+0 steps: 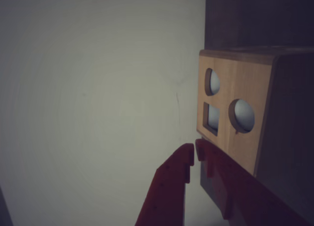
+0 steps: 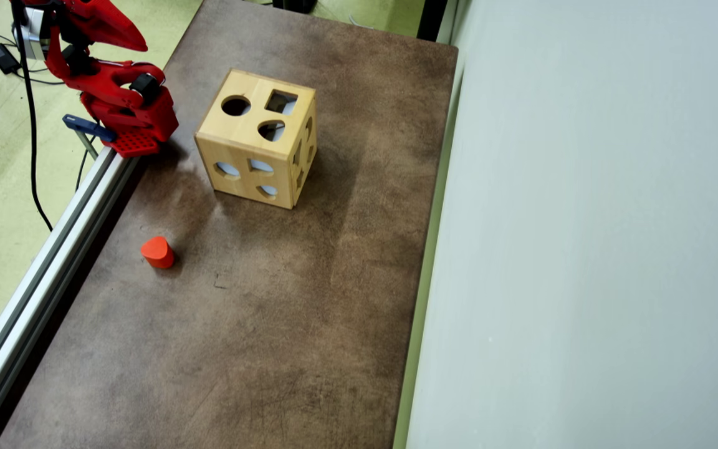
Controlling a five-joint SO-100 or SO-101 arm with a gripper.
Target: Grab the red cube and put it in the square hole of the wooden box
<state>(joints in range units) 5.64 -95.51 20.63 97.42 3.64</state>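
The wooden box (image 2: 253,149) stands on the brown table with its holed top face up. The square hole (image 2: 281,101) is in that top face, beside a round hole and a teardrop hole. In the wrist view the wooden box (image 1: 250,113) fills the right side, with the square hole (image 1: 212,117) just above my fingertips. My red gripper (image 1: 195,152) is shut with nothing between its fingers. Seen from overhead, the gripper (image 2: 138,42) is raised at the table's upper left, left of the box. The red cube is out of view.
An orange-red teardrop block (image 2: 157,252) stands on the table near the left edge, in front of the arm base (image 2: 128,118). A metal rail (image 2: 53,249) runs along the left edge. A pale wall (image 2: 583,249) borders the right side.
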